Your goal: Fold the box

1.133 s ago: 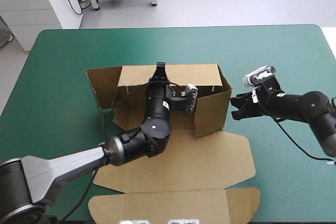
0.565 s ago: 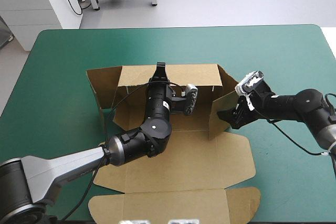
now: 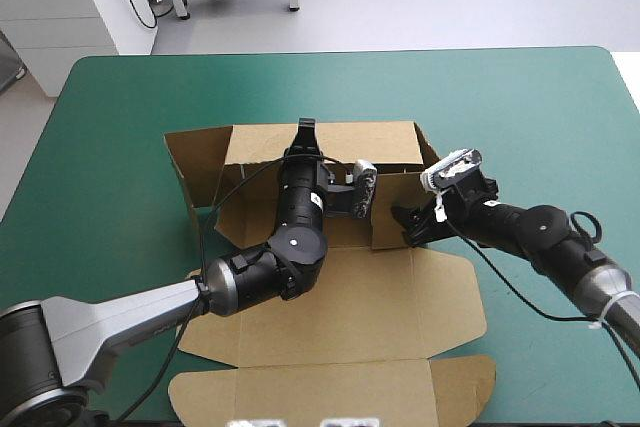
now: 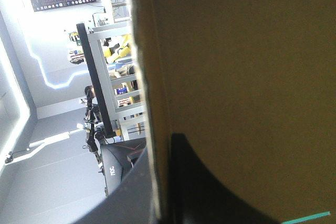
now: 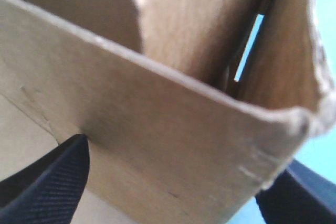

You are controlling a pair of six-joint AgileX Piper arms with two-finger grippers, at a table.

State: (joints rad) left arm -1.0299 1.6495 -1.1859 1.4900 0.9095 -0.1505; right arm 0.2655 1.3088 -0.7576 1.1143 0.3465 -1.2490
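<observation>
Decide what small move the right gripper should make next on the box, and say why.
Probably press the right gripper a little inward, toward the left gripper, to swing the right side panel across. The box has its far wall upright, pinched at the top edge by the left gripper; the right panel is only partly turned in, and the right gripper is open against it.
</observation>
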